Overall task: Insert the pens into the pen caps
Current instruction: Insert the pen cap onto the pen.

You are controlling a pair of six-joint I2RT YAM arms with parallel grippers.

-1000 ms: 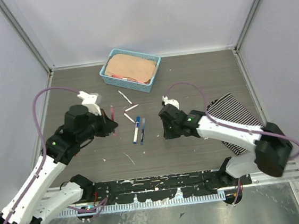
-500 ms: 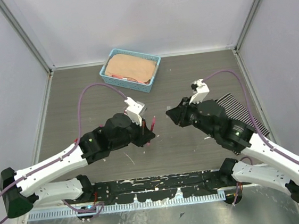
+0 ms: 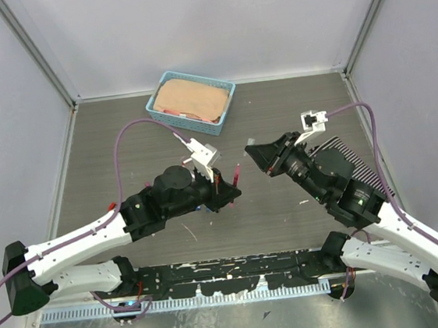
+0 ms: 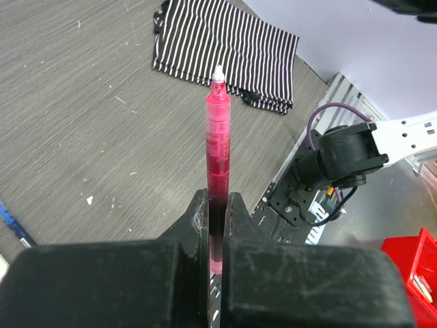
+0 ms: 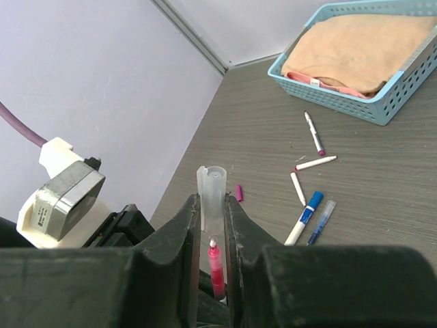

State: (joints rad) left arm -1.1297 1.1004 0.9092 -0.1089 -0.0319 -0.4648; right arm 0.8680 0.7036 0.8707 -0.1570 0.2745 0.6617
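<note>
Overhead, both arms reach in over the grey worktop [image 3: 123, 143] and meet near its middle. The left hand [image 3: 226, 188] is closed on a pink pen [image 3: 236, 175] that juts toward the right hand [image 3: 253, 149]. The two hands are near each other but apart. A blue basket [image 3: 191, 103] sits at the back and a striped cloth [image 3: 364, 168] at the right.

From the left wrist, narrow fingers pinch the pen's lower barrel. Its pale tip points away, uncapped.

From the right wrist, the hand grips a pale see-through cap [image 5: 210, 191]. The pen's tip shows between the fingers, lower than the cap and not inside it. Loose pens [image 5: 298, 188] and a small magenta cap [image 5: 239, 193] lie on the worktop beyond.

The step in hand looks like capping this pen in mid-air. Next, the tip and the cap's mouth need lining up, then a straight push together.
</note>
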